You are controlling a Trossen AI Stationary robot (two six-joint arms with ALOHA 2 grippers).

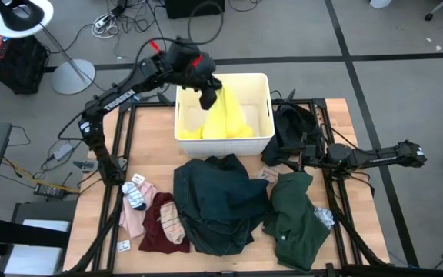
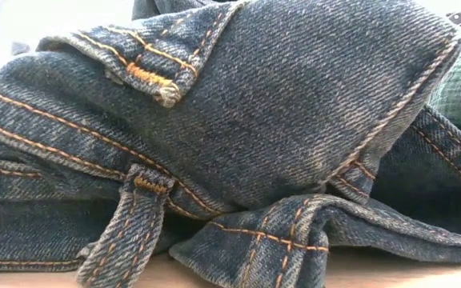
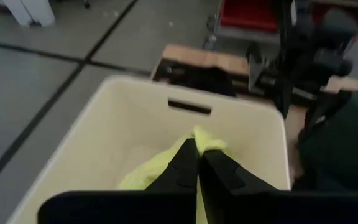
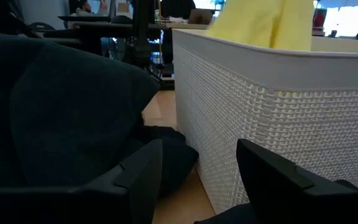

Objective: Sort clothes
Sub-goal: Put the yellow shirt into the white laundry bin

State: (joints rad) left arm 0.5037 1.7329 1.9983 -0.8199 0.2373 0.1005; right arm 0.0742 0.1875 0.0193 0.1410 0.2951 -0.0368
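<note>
My left gripper [image 1: 208, 98] is over the white bin [image 1: 261, 81] at the table's far middle, shut on a yellow garment [image 1: 228, 117] that reaches down into the bin. On the table in front of the bin lie a dark teal denim garment [image 1: 214, 204], a forest green one [image 1: 294, 215], a maroon one [image 1: 158, 227], a pink one [image 1: 133, 217] and striped socks [image 1: 136, 192]. A black garment [image 1: 291, 127] lies right of the bin. My right gripper [image 4: 197, 171] waits open, level, beside that black garment [image 4: 55, 106]. My left gripper pinches a bunched top part of the yellow garment [image 3: 209, 144] between its two fingers [image 3: 182, 165]. The fingers slant downward from the table's left side over the bin. The cloth hangs below them, and its lower part [image 1: 233, 129] lies heaped inside the bin.
The bin's perforated wall [image 4: 272, 124] stands close beside my right gripper. The denim garment [image 2: 238, 136] fills the low view. Bare wood shows at the table's far left [image 1: 148, 131] and far right corner [image 1: 337, 115].
</note>
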